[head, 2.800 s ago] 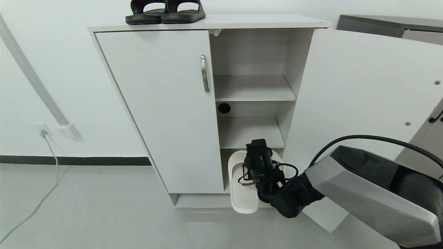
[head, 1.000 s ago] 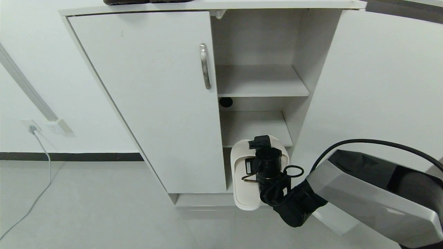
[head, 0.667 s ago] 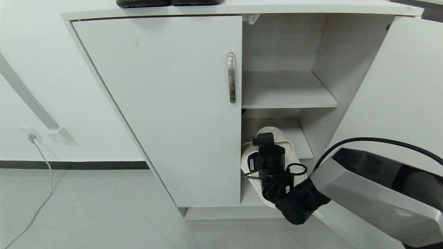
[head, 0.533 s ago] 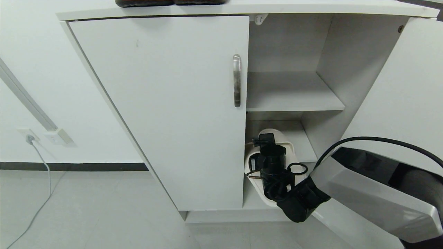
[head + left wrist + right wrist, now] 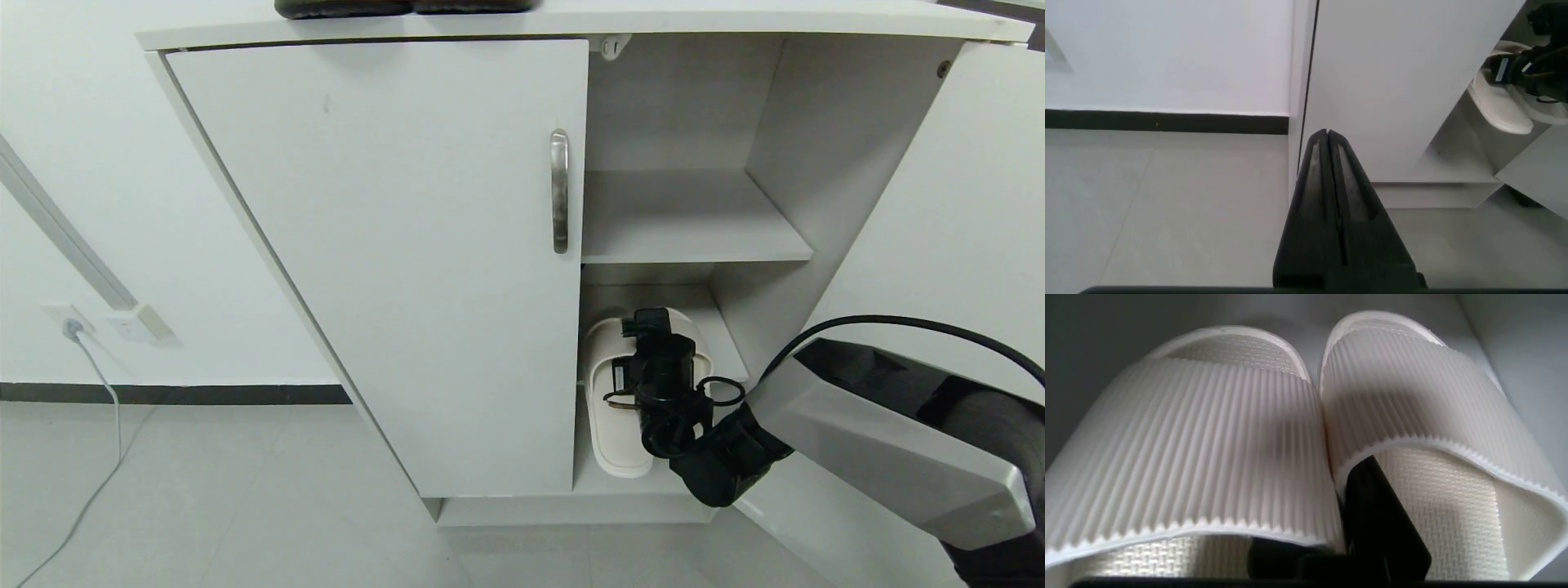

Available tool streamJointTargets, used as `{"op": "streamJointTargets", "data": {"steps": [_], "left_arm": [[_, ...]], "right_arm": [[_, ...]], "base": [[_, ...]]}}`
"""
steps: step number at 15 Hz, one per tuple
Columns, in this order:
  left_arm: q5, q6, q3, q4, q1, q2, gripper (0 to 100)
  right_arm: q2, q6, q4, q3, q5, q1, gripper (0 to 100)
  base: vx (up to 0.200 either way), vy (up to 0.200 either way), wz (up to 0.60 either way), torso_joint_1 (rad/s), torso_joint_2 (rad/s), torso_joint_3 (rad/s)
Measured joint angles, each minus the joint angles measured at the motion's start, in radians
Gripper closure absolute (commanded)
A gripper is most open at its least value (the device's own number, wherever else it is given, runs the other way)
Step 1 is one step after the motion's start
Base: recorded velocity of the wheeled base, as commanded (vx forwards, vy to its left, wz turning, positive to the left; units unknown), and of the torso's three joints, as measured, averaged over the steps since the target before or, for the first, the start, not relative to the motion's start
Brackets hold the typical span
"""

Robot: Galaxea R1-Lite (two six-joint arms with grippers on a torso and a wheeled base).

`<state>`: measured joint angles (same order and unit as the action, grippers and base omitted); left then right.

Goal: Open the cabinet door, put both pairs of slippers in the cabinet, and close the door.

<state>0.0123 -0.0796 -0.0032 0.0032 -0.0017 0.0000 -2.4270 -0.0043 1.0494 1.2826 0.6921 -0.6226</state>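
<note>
Clamping slippers [image 5: 612, 433] by the straps, right pincer [image 5: 649, 322] is holding them toes-first, long axis into middle of cabinet [image 5: 816, 163].

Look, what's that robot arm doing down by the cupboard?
The robot's right end effector holds a pair of cream ribbed rubber slippers partly inside the middle compartment of the tall white wooden cabinet, whose right door is open. A pair of black rubber slippers sits on the cabinet's top. The left end effector is shut and empty.
</note>
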Motion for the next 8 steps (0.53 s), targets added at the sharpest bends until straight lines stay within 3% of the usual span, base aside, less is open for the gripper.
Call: {"op": "streamJointTargets", "data": {"steps": [3, 8], "left_arm": [[0.000, 0.000, 0.000, 0.000, -0.001, 0.000, 100], [0.000, 0.000, 0.000, 0.001, 0.000, 0.000, 100]], "right_arm": [[0.000, 0.000, 0.000, 0.010, 0.000, 0.000, 100], [0.000, 0.000, 0.000, 0.011, 0.001, 0.003, 100]], "base": [[0.000, -0.200, 0.00, 0.002, 0.00, 0.002], [0.000, 0.000, 0.00, 0.000, 0.00, 0.000]]}}
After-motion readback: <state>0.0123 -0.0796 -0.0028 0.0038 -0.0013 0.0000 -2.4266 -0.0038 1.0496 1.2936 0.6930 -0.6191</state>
